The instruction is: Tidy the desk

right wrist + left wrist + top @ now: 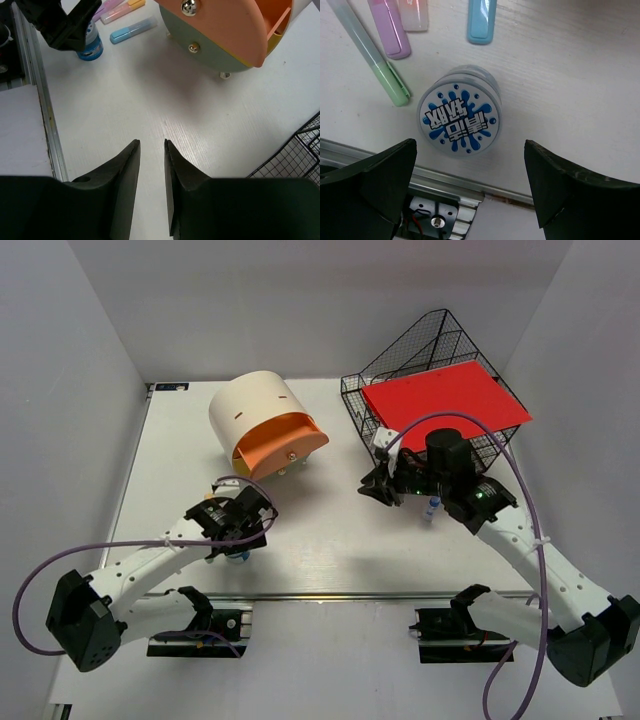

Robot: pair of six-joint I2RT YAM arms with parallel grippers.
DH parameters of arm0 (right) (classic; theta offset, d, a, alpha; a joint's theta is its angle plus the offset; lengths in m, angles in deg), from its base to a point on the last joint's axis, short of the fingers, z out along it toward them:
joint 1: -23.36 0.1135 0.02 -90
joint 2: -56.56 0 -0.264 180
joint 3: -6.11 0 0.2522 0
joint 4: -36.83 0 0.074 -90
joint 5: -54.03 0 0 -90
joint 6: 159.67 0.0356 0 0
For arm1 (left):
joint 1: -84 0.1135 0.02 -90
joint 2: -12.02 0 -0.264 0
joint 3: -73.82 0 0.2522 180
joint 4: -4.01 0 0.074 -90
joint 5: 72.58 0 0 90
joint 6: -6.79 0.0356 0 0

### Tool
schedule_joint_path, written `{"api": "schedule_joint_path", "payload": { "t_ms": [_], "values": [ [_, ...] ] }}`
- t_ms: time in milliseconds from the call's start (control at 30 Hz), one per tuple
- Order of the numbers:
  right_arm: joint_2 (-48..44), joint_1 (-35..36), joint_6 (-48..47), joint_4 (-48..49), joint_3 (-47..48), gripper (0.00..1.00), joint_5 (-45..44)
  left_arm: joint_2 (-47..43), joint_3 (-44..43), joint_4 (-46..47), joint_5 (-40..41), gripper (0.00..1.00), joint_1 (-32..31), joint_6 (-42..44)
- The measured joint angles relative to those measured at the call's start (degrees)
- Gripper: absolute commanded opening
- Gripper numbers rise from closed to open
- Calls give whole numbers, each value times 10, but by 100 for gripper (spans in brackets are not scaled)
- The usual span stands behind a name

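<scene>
**Left arm over the paint jar, right arm idle mid-desk**

- The desk (340, 555) is the white tabletop under both arms. Loose items are clustered at its near left, close to the metal rail (330, 594).
- The left gripper (470, 144) points down at a tilt over a round jar with a blue splash label (459, 117). Its jaws are spread as wide as they go and hold nothing. One finger stands on each side of the jar, and no contact shows. This looks like a straddle for a top-down grab.
- Just beyond the jar lie a green highlighter (384, 70), a purple one (391, 30), a pink one (415, 12) and a blue one (481, 20). They are roughly parallel.
- The cream drawer box (255, 410) has its orange drawer (285, 443) apparently pulled out towards the arms. It is probably the intended home for the small items.
- The black wire rack (420, 350) is at far right, with a red sheet (445, 402) lying on top.
- The right gripper (152, 165) is over bare desk between the box and the rack. Its jaws are nearly together with only a narrow slit, empty and touching nothing.
- A small blue-tipped object (431, 508) sits under the right arm, too small to identify.
</scene>
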Motion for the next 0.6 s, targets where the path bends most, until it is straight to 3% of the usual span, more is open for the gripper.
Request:
{"api": "schedule_joint_path", "payload": {
  "t_ms": [600],
  "values": [
    [-6, 0, 1, 31, -45, 33, 0, -15, 54, 100, -4, 93, 71, -2]
  ]
}}
